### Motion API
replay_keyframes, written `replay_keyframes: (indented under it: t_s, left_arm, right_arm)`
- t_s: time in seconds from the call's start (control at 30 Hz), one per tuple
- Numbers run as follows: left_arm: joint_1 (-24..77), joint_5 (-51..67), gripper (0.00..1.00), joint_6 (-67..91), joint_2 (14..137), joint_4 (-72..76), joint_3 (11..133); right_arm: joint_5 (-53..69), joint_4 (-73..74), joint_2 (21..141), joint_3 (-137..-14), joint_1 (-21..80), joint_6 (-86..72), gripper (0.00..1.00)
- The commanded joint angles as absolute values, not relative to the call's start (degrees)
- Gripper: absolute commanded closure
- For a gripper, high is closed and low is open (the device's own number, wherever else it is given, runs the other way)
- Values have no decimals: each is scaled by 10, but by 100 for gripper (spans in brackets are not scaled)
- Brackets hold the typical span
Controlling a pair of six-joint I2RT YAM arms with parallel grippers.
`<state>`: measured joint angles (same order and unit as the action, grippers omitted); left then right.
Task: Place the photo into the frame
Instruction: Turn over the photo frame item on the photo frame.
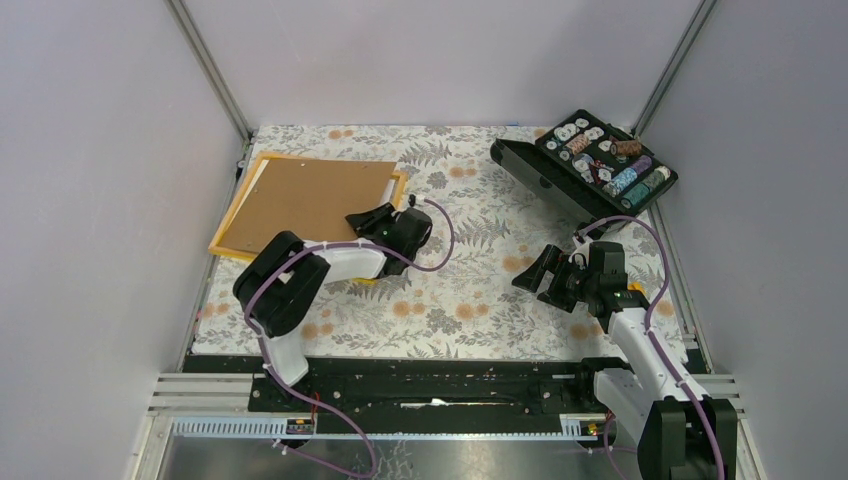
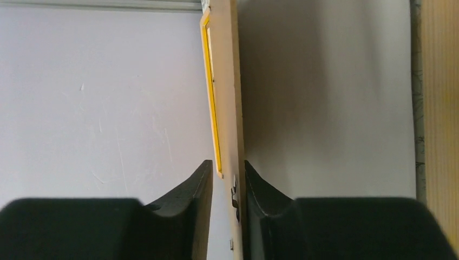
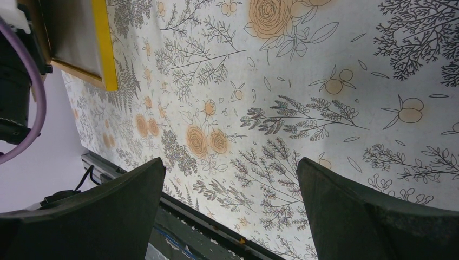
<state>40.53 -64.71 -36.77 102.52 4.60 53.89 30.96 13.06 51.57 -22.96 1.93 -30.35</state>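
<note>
Top external: photo [image 1: 300, 200] atop frame [image 1: 222, 248].

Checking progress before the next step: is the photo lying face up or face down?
Face down: the photo shows only its plain brown backing, lying over the orange-yellow frame.

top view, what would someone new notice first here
The photo, plain brown side up, rests over the yellow frame at the table's far left, with the left gripper at its near right corner. At the far right sits an open black case of small round parts. The right gripper hovers open over the floral cloth.
</note>
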Motion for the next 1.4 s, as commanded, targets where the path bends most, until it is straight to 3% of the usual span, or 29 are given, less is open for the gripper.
replay_keyframes:
  t_s: [0.0,0.1,0.4,0.83,1.17,1.37]
  left_arm:
    - [399,-657,60,-320,1030,4,577]
    - [400,-639,42,-287,1032,-31,587]
    - [394,-584,23,-171,1057,-172,657]
    - [329,-554,12,-10,1111,-314,752]
    - [326,-444,2,-1,1102,-346,762]
    - [326,-404,1,-1,1084,-358,771]
  right_arm:
    - [312,121,503,-229,23,-296,0]
    - [312,121,505,-230,23,-296,0]
    - [317,121,505,-229,23,-296,0]
    - [322,121,507,-229,23,-295,0]
    - [321,120,511,-229,23,-294,0]
    - [322,120,510,-229,23,-295,0]
